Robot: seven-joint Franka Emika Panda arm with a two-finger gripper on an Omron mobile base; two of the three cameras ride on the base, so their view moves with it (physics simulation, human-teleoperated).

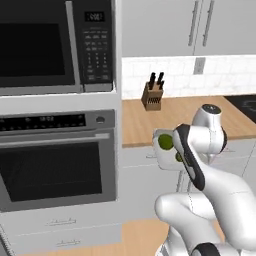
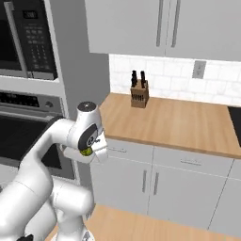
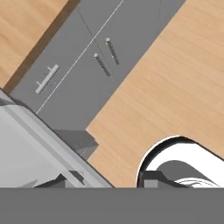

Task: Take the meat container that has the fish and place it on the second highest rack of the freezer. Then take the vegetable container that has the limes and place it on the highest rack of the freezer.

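Gripper: fingers are hidden by the wrist and the tray, so the jaw gap cannot be read directly. The vegetable container hangs at the hand with nothing under it, so I record the claw as clamped on that container.

Container: a shallow white tray, roughly level, carried in the air. The limes lie in it, yellow-green. In the left base view one shows fully and a second peeks out beside the forearm. In the right base view one lime shows just below the wrist.

Position of tray: a little above the level of the wooden counter, on the near side of its front edge, in front of the grey drawer fronts. It is right of the oven and apart from it.

Surroundings, moving outward:
- Microwave is stacked above the oven, on the left.
- Knife block stands upright at the far edge of the counter, against the white tiled wall, well apart from the tray.
- Wall outlet is to the right of the block, higher on the tiles.
- Dark cooktop is at the counter's far right.
- Grey lower cabinets with bar handles are under the counter, with upper cabinets above it.

Hand view: looks down on the wooden floor and the cabinet fronts. A pale grey slab crosses its lower left corner; I cannot tell what it is.
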